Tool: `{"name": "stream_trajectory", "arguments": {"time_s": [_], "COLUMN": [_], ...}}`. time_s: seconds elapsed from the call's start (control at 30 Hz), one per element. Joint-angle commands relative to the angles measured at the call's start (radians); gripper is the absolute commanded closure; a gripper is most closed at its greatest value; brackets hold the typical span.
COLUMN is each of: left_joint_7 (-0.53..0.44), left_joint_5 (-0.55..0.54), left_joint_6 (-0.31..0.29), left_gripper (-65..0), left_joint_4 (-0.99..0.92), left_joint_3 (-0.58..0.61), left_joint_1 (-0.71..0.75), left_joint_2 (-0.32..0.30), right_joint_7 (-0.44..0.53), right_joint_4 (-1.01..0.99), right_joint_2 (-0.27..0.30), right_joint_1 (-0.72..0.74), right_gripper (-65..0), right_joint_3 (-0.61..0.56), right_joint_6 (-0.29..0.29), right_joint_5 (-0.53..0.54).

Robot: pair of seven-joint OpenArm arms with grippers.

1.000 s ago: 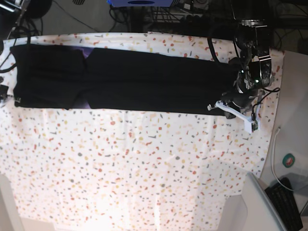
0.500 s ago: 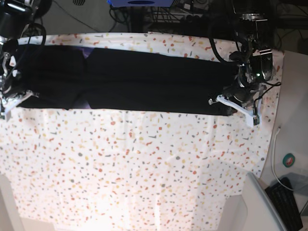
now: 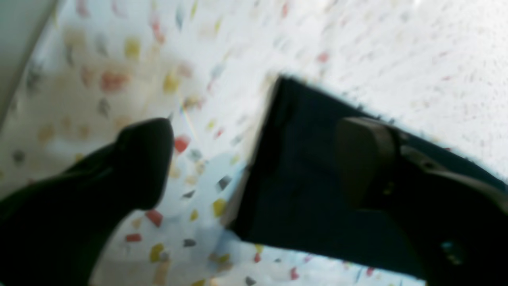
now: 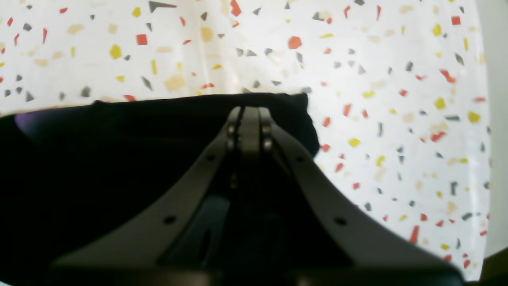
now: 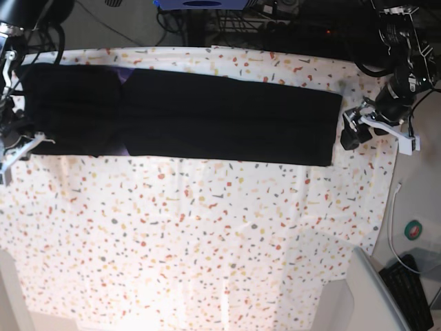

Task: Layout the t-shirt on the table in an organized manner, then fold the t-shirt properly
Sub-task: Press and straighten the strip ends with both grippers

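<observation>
Clearly the right gripper (image 4: 247, 115), jaws pressed together on a corner of the t-shirt (image 5: 186, 117), could drag the long folded strip askew across the table (image 5: 207, 234). Far right, the left gripper (image 5: 355, 131) hangs spread just beside the hem, restraining nothing.

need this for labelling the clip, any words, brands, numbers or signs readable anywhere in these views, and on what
None can be read.
t-shirt: plain black; only a purple patch shows near one end, no lettering visible.
table: only coloured flecks, no text.
round green sticker beside the table: a mark on it, too small to read.
keyboard at the corner: keys too small to read.
Left wrist view: too blurred for any text.
</observation>
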Motion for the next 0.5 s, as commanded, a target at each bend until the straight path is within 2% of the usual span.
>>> {"name": "stream_trajectory", "arguments": {"time_s": [0.0, 0.07, 0.2, 0.37, 0.47], "left_joint_7": [-0.022, -0.022, -0.022, -0.023, -0.025], "left_joint_5": [-0.023, -0.022, -0.022, -0.02, -0.02], "left_joint_6": [-0.037, -0.058, -0.061, -0.058, -0.058], "left_gripper": [-64.2, -62.0, -58.6, -58.6, -58.4], "left_joint_4": [-0.017, -0.069, -0.146, -0.219, -0.273], "left_joint_3": [-0.001, 0.004, 0.062, 0.14, 0.146], "left_joint_1": [-0.027, -0.052, -0.101, -0.133, -0.136], "left_joint_2": [-0.014, -0.014, -0.013, -0.013, -0.013], "right_joint_7": [0.02, 0.02, 0.02, 0.02, 0.02], "right_joint_4": [0.019, 0.019, 0.019, 0.019, 0.019], "right_joint_2": [0.013, 0.013, 0.012, 0.012, 0.012], "right_joint_1": [0.009, 0.009, 0.008, 0.008, 0.008], "right_gripper": [0.0, 0.0, 0.0, 0.0, 0.0], "right_joint_3": [0.001, -0.003, -0.003, 0.003, 0.004], "right_joint_6": [-0.001, -0.001, -0.001, -0.001, -0.001], "right_joint_5": [0.005, 0.005, 0.005, 0.005, 0.005]}}
